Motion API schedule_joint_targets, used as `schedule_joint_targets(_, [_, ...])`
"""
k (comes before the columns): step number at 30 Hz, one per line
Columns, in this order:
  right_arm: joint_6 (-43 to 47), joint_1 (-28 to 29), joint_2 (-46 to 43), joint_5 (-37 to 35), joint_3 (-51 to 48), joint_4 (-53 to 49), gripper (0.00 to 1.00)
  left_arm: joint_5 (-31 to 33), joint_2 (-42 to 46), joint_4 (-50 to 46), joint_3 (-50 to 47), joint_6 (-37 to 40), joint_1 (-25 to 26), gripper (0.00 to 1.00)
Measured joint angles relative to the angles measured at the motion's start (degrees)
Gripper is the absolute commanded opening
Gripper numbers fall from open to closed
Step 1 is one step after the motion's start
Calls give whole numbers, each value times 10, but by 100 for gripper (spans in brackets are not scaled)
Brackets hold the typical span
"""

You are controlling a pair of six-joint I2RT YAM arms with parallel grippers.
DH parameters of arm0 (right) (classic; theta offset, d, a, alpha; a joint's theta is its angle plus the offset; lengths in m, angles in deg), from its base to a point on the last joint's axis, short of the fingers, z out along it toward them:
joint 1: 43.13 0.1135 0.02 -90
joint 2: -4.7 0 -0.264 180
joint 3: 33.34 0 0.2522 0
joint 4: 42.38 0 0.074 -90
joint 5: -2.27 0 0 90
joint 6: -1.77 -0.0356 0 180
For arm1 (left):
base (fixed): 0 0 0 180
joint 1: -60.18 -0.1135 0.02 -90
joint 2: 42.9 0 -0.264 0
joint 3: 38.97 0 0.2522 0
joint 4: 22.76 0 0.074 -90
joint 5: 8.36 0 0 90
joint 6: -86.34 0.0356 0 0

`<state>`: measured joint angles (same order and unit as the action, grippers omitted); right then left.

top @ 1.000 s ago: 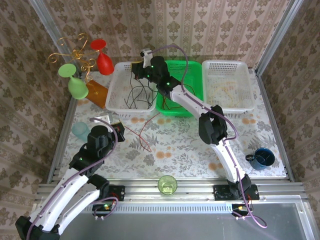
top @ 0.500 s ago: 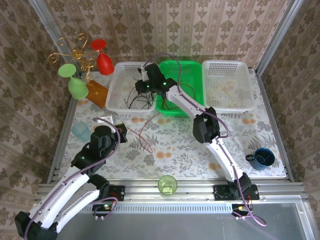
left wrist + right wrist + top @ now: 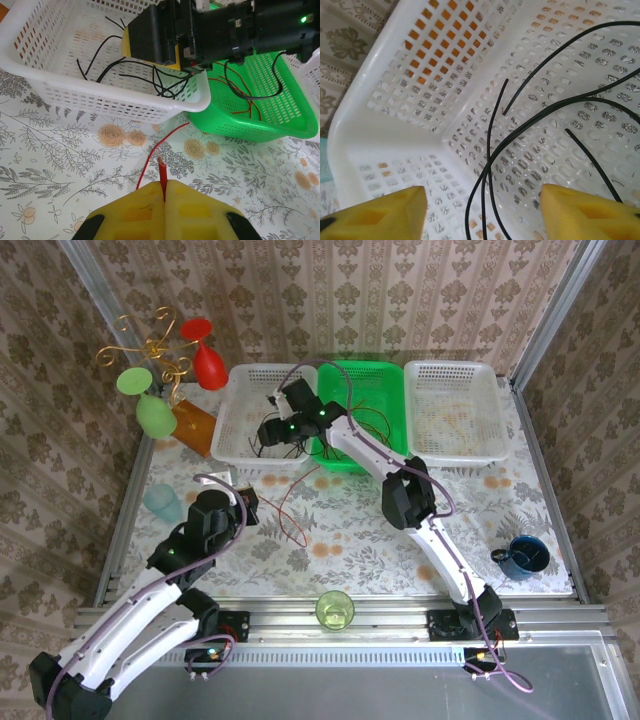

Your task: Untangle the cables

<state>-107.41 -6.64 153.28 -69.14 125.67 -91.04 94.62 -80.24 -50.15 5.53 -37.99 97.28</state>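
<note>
Left gripper (image 3: 165,192): raised well over the worktop (image 3: 60,150), jaws pressed together and clamped on the tip of a red cable.
Red cable (image 3: 159,145): pinched at its near end, it runs away from the grip across the flowered cloth. It curves right and finishes just in front of the spot where two baskets meet.
White basket (image 3: 100,100): next out on the left, sitting on the worktop with its right corner right beside a green one.
Right gripper (image 3: 482,205): reached inside the white basket, and there it is, jaws well apart, a yellow pad on each side. Black strands pass through the gap between them; nothing is pinched.
Black cables (image 3: 520,130): loose and curling on the white basket's floor, several crossing one another, a few ends sticking up.
Green basket (image 3: 260,120): just right of the white one, with the right arm stretched over its near right corner in the overhead view.
Red cables (image 3: 235,87): thin red strands lying inside the green basket, with a black loop draped over them.
Far white basket (image 3: 455,367): rightmost of the row, with faint yellowish strands on its floor, too fine to count.
</note>
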Motion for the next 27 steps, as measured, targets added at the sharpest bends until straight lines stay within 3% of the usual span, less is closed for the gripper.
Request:
schedule_joint_targets(4, [0,-3,-48,-9,0,-27,74,3,-7,3,0,0,0,0])
schedule_joint_targets(11, [-21,-23,-158,-72,-12,-76,73,4,-21,7,1,0,4,0])
schedule_joint_targets(19, [-75,-74,-184,-95,-124,-103,55,4,-37,24,4,0,4,0])
schedule_joint_targets(27, [-110,-90,-184,-59,-217,-77,46,4,-38,30,5,0,5,0])
